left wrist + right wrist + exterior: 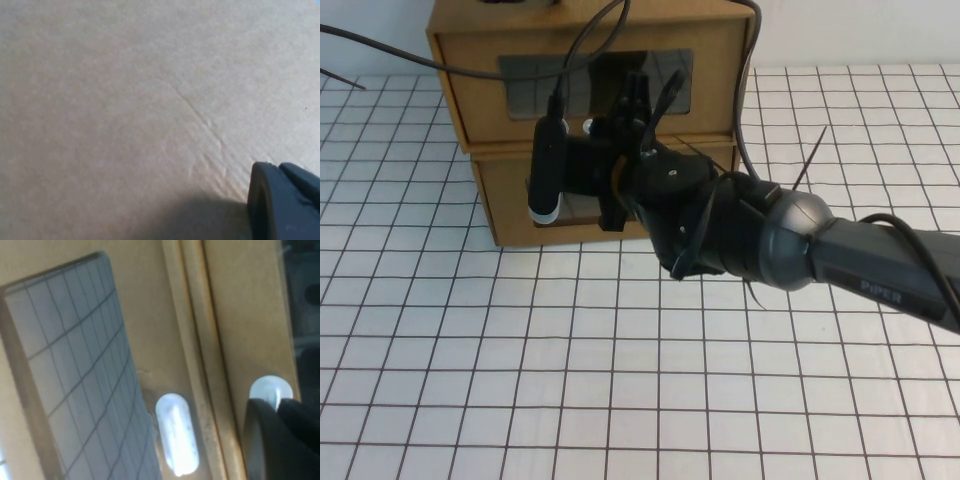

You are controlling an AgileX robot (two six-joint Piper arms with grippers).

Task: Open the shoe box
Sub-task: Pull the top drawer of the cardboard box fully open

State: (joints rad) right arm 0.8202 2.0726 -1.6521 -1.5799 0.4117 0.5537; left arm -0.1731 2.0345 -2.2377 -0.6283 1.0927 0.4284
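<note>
Two brown cardboard shoe boxes are stacked at the back of the table, the upper box point(590, 40) on the lower box point(505, 200). Each has a drawer front with a window and a white handle. My right gripper point(632, 118) reaches in from the right to the upper box's front, just under its dark window point(535, 80). In the right wrist view the right gripper point(276, 405) is shut on the upper box's white handle point(270, 387). The lower box's handle point(176, 435) is free beside it. My left gripper point(277, 167) is shut close to a plain cardboard surface point(125, 110).
The boxes stand on a white table with a grid pattern point(570, 380). Cables point(380, 50) trail over the upper box. The black right arm point(800, 250) crosses the table from the right. The left arm is out of the high view.
</note>
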